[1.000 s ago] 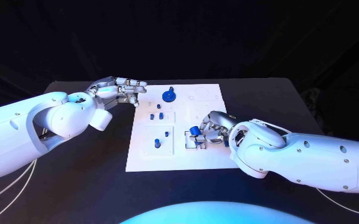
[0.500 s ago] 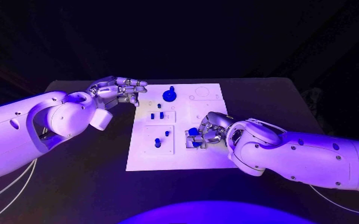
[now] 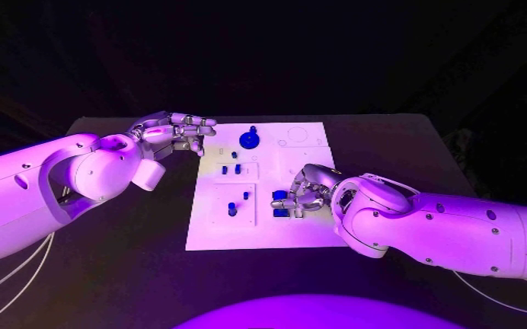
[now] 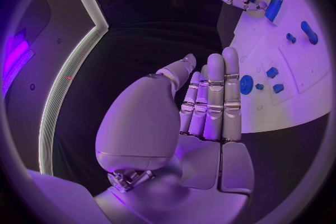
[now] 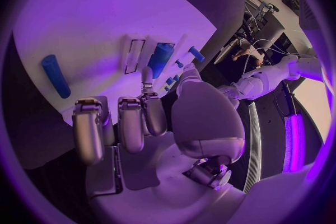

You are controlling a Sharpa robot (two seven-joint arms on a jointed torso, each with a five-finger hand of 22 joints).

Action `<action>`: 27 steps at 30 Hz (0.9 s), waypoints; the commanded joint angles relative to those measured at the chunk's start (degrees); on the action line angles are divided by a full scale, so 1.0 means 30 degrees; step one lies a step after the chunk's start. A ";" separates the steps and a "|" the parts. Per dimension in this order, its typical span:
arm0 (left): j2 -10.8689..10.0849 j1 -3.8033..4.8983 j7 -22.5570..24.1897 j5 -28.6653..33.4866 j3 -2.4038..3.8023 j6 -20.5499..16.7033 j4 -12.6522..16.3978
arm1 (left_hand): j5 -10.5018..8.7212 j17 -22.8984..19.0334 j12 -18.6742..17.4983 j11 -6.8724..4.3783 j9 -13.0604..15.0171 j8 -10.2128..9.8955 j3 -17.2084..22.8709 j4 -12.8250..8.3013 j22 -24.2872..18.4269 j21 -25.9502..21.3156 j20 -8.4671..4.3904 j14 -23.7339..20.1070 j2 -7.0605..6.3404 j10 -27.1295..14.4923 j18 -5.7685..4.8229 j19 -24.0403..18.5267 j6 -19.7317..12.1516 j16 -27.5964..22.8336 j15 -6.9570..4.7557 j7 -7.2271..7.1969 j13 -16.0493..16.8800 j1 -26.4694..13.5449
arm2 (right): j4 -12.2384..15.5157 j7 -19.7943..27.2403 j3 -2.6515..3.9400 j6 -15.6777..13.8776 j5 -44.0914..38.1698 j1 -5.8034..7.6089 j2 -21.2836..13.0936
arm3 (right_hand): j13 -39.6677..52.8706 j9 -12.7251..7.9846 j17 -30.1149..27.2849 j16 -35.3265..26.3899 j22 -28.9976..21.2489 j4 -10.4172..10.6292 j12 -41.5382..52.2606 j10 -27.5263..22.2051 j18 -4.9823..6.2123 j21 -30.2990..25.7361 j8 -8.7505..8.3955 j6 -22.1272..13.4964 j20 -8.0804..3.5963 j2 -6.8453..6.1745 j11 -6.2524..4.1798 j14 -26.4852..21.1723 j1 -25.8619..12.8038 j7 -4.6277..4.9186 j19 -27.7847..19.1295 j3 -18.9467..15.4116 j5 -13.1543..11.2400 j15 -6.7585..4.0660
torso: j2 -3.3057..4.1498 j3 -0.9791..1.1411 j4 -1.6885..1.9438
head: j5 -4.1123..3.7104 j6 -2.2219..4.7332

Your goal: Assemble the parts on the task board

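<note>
Fingers of the right hand [image 3: 302, 194] were at a blue part [image 3: 280, 195] lying in its slot in the task board [image 3: 263, 234]; the left hand [image 3: 176, 132] hovered beside it, fingers pressed together, holding nothing.

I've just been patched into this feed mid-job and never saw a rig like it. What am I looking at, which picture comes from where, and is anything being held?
It is a two-armed robot with silver hands at a black table. The square picture looks down from its head; the two round pictures come from cameras at each wrist.

In the middle lies the white task board carrying small blue parts, among them a round blue knob near its far edge.

The right hand is over the board and has its fingertips at a blue part that lies in its slot, not held. The left hand hangs by the board's far left corner, fingers straight, holding nothing.
</note>
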 commanded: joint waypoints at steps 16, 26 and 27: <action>-0.0037 0.0019 -0.0006 -0.0015 0.0012 0.0313 0.0052 | -0.0006 -0.0039 0.0082 0.0025 -0.0022 0.0135 -0.0155 0.0010 -0.0028 -0.0136 0.0009 -0.0104 0.0058 -0.0202 0.0384 -0.0175 -0.0119 -0.0048 0.0007 0.0000 -0.0022 -0.0076 | 0.0831 0.0846 0.0002 -0.0544 -0.1014 -0.0019 -0.0796 | 0.2020 0.0376 0.3107 -0.0100 0.4795 -0.0424 0.0006 -0.0052 -0.0242 -0.0026 0.0107 0.0045 -0.0158 0.1133 -0.0084 0.1568 0.2116 -0.0082 0.1683 0.1038 0.2134 -0.0191 | 0.0013 0.0003 0.0024 | 0.0036 0.0029; 0.0005 0.0018 0.0254 -0.0015 0.0010 0.0091 0.0027 | -0.0004 -0.0048 0.0093 0.0025 -0.0024 0.0141 -0.0147 0.0009 -0.0032 -0.0142 0.0010 -0.0110 0.0079 -0.0212 0.0385 -0.0177 -0.0123 -0.0047 0.0008 0.0002 -0.0022 -0.0066 | 0.1489 0.2104 0.0002 -0.1059 -0.1103 0.0110 -0.3073 | 0.2000 0.0062 0.3020 -0.0160 0.4764 -0.0773 -0.0064 -0.0072 -0.0220 -0.0133 -0.0640 -0.0508 -0.0117 0.1669 0.0090 0.1545 0.4088 0.0164 0.1640 0.1183 0.3619 -0.0084 | -0.0093 0.0003 -0.0115 | -0.0155 0.0174; 0.0011 0.0018 0.0303 -0.0015 0.0010 0.0069 0.0028 | -0.0004 -0.0048 0.0093 0.0025 -0.0024 0.0141 -0.0147 0.0009 -0.0032 -0.0142 0.0010 -0.0110 0.0079 -0.0212 0.0385 -0.0177 -0.0123 -0.0047 0.0008 0.0002 -0.0022 -0.0066 | 0.1568 0.2244 0.0001 -0.1099 -0.1139 0.0144 -0.3377 | 0.1995 -0.0071 0.3021 -0.0161 0.4762 -0.0860 -0.0075 -0.0072 -0.0219 -0.0141 -0.0865 -0.0533 -0.0094 0.1733 0.0123 0.1545 0.4387 0.0206 0.1637 0.1242 0.3690 -0.0054 | -0.0100 0.0005 -0.0131 | -0.0176 0.0176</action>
